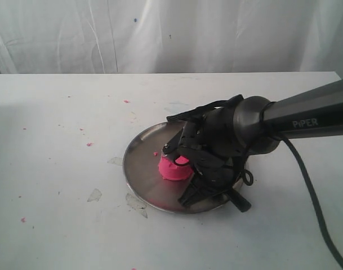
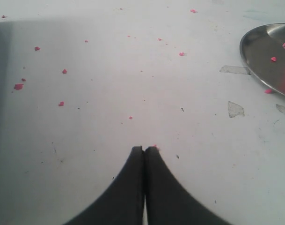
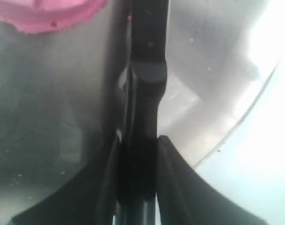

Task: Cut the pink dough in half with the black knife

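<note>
The pink dough (image 1: 174, 169) is a bright lump on the steel plate (image 1: 138, 163); its edge also shows in the right wrist view as pink dough (image 3: 48, 16). My right gripper (image 1: 195, 188) hangs low over the plate beside the lump, shut on the black knife (image 3: 147, 56). The knife's handle end (image 1: 239, 201) pokes out past the plate rim, and its blade runs alongside the dough. My left gripper (image 2: 144, 150) is shut and empty over bare table, far from the plate (image 2: 261, 51).
Tiny pink crumbs (image 2: 62, 71) dot the white table, with torn tape patches (image 1: 94, 195) near the plate. A black cable (image 1: 312, 197) trails from the right arm. A white curtain (image 1: 171, 34) closes off the back.
</note>
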You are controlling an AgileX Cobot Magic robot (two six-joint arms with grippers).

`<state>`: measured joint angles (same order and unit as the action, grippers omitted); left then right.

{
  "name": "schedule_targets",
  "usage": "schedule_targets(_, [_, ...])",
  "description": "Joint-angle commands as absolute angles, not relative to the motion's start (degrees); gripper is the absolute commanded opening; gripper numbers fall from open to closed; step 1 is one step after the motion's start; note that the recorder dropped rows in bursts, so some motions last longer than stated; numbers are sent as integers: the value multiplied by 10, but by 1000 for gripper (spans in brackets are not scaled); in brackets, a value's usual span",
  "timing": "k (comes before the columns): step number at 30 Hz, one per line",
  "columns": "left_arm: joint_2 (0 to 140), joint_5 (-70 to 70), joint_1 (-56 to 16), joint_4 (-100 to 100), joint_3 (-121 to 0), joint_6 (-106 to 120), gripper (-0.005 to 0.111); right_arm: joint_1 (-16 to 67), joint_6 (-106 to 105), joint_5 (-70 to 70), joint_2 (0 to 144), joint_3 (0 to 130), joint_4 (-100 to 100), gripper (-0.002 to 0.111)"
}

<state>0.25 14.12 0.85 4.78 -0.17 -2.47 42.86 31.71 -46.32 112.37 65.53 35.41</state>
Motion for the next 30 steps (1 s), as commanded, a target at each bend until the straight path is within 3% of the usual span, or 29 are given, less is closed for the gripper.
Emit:
schedule_targets(1, [0, 142, 7, 51, 0, -26, 0, 429, 354, -499, 1124, 656, 411, 0])
schedule_targets(9, [0, 142, 7, 51, 0, -26, 0, 412, 357, -523, 1102, 656, 448, 0])
schedule_targets(15, [0, 142, 7, 51, 0, -26, 0, 354, 150, -472, 1033, 656, 229, 0])
schedule_targets(19, [0, 142, 7, 51, 0, -26, 0, 282, -97, -562, 1017, 654, -16, 0])
schedule_targets(30, [0, 142, 7, 51, 0, -26, 0, 276, -132, -493, 1055, 633, -25, 0])
